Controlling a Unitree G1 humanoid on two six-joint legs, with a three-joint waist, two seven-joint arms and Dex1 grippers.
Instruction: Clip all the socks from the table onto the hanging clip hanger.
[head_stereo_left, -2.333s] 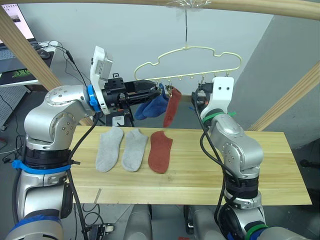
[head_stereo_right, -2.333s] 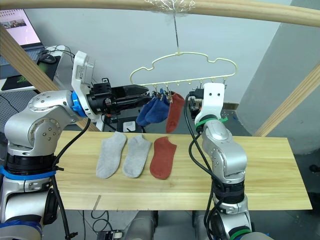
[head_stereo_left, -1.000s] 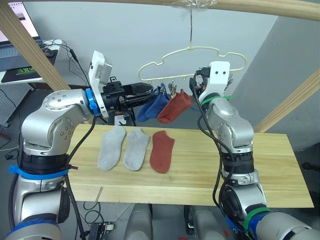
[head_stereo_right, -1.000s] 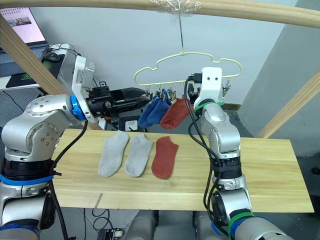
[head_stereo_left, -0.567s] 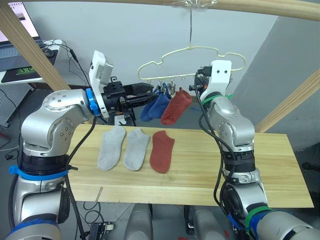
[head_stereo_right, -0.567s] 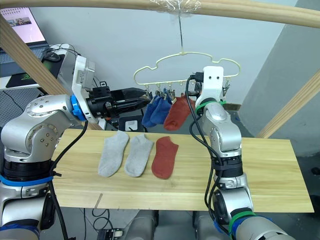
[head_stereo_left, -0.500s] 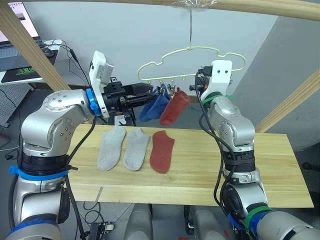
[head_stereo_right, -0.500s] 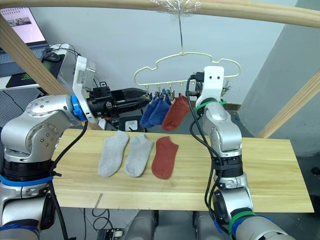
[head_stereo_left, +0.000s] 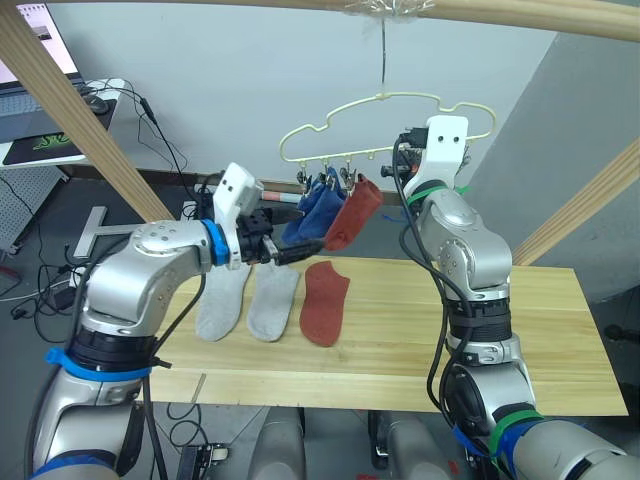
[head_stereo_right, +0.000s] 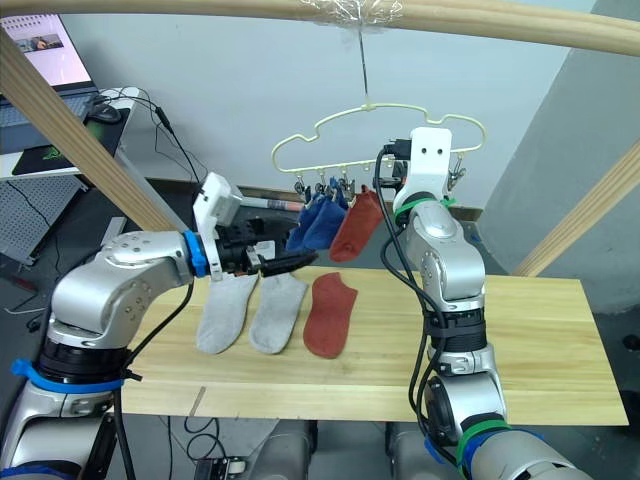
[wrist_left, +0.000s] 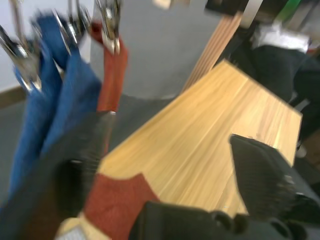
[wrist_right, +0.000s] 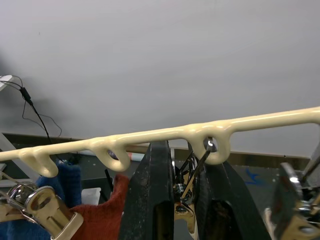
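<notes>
On the table (head_stereo_left: 420, 330) lie two grey socks (head_stereo_left: 245, 298) and one red sock (head_stereo_left: 324, 302) at 9 o'clock; the clip hanger (head_stereo_left: 384, 125) at 12 carries two blue socks (head_stereo_left: 316, 204) and a red one (clipped). Left gripper (head_stereo_left: 298, 250) spread wide, empty; right gripper (wrist_right: 186, 200) pinches a clip (wrist_right: 183, 194)

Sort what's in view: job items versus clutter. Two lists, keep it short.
Job items:
- clip hanger
- two blue socks and a red sock, all hanging from the clips
- two grey socks and a red sock on the table

Clutter:
- laptop
- slanted wooden poles
- loose cables
</notes>
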